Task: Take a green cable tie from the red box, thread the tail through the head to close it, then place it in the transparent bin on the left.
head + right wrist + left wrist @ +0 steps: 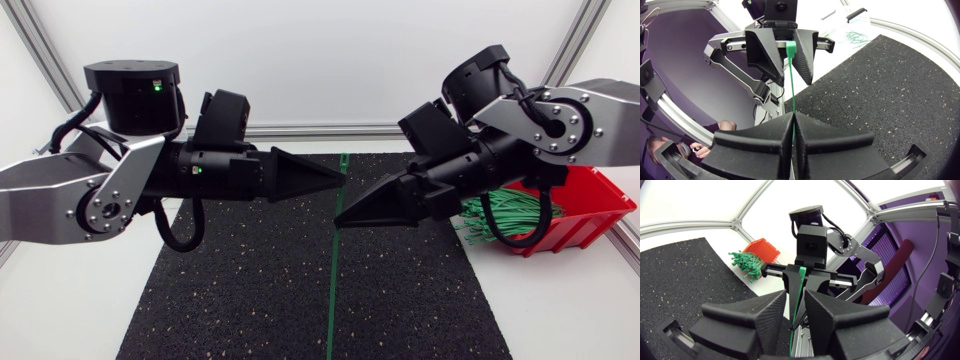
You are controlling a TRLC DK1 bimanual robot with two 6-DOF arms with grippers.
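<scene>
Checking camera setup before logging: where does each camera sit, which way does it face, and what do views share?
Head view: fixed above, looking down on the black mat; both arms show, left gripper facing right gripper.
Left wrist view: on the left arm's last link, facing the right gripper and red box; own fingers at its lower edge.
Right wrist view: on the right arm's last link, facing the left gripper; own fingers likewise.
Shared: all three show the green cable tie between the grippers.

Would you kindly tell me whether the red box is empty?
No, the head view shows a bundle of green cable ties lying in the red box.
</scene>
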